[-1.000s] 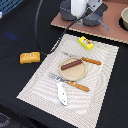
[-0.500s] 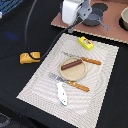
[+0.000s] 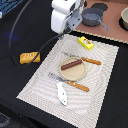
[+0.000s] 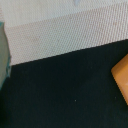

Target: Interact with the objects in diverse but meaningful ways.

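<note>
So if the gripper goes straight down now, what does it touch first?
Probably the bare black table, close to the placemat's edge. The wrist view shows only dark surface at its centre, with the orange bread loaf off to the side. Only one finger is visible, so the line is uncertain.

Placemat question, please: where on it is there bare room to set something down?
The placemat is bare between the bread loaf and the fork, and beyond the knife towards its right edge. Crowded around the plate with the sausage.
</note>
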Motion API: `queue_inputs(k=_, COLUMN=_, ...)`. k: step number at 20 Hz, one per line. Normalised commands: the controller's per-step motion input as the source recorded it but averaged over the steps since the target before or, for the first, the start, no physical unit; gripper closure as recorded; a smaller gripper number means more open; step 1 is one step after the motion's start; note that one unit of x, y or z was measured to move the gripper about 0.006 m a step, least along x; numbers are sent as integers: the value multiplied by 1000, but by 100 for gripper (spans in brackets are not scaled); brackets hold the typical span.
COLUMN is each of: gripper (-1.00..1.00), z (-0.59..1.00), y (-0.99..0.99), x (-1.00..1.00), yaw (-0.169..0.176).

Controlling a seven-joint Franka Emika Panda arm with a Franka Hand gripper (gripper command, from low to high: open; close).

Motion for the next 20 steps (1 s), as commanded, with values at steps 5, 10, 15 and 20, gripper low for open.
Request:
queue_inputs(k=5, gripper=-100, z=-210, y=-572, x=-779, yaw=8)
queue_inputs(k=10, gripper=-100, z=-125, y=-447, x=-713, yaw=41)
queue_inputs(k=15, gripper=-100, z=-56, y=-239, x=-641, yaw=102)
queue_inputs(k=20, gripper=-100, z=-11, y=-43, x=-594, yaw=159)
